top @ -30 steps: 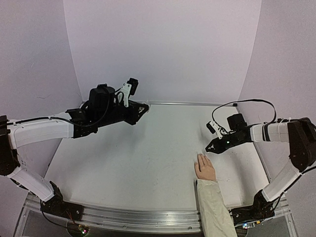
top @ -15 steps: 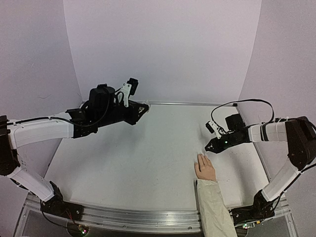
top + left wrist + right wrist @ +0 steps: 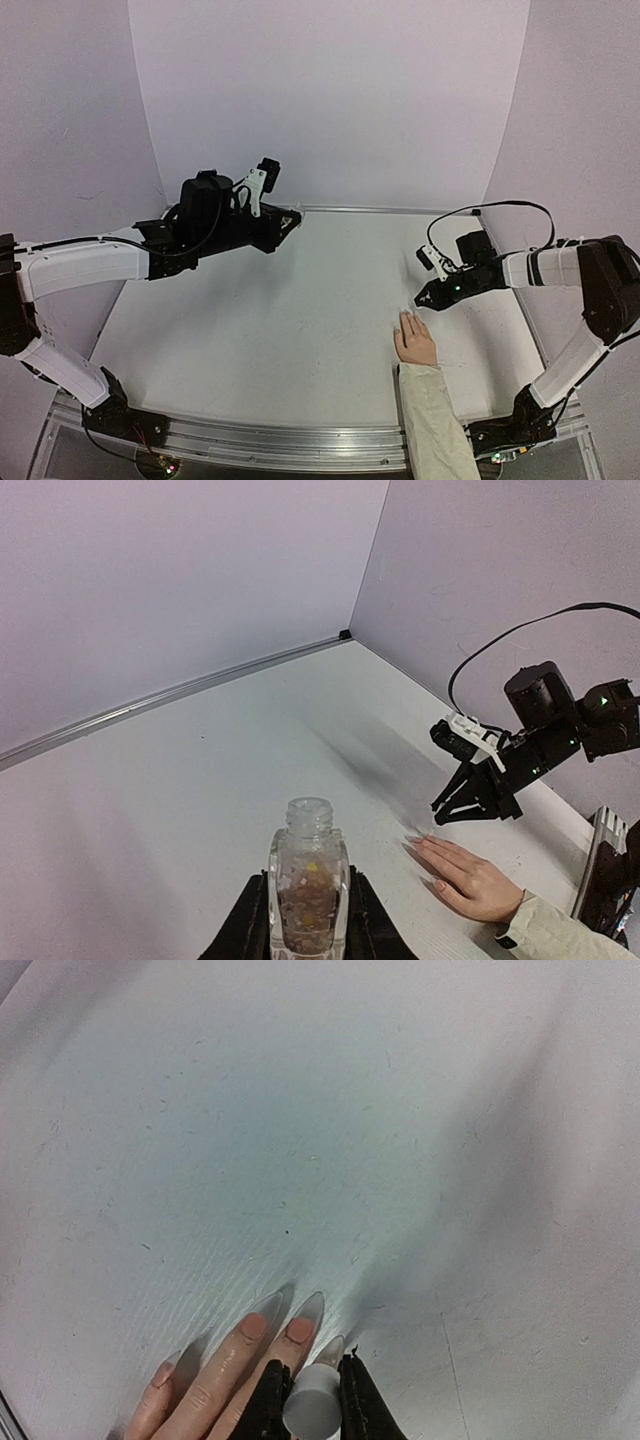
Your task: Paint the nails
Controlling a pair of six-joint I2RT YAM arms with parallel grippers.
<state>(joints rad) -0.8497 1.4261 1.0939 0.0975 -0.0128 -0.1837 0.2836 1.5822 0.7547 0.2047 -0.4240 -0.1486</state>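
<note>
The nails [image 3: 305, 1310] lie at the near right of the table [image 3: 300, 320], on a pale hand [image 3: 415, 343] resting flat with its fingers pointing to the far side. Just beyond their tips hangs the right gripper [image 3: 424, 298], clamped on a white cap [image 3: 308, 1418]. The likely slip is a stroke landing off the narrow nail and smearing skin or table, since nail and finger look almost alike. A push that is too low could also nudge the hand. Far left, well apart, the left gripper [image 3: 308, 935] squeezes an open bottle [image 3: 308, 880] upright; tilting it could spill it. Any brush under the cap is hidden, the thumb cannot be made out, and the cream sleeve [image 3: 430, 420] is cut off at the near edge.
</note>
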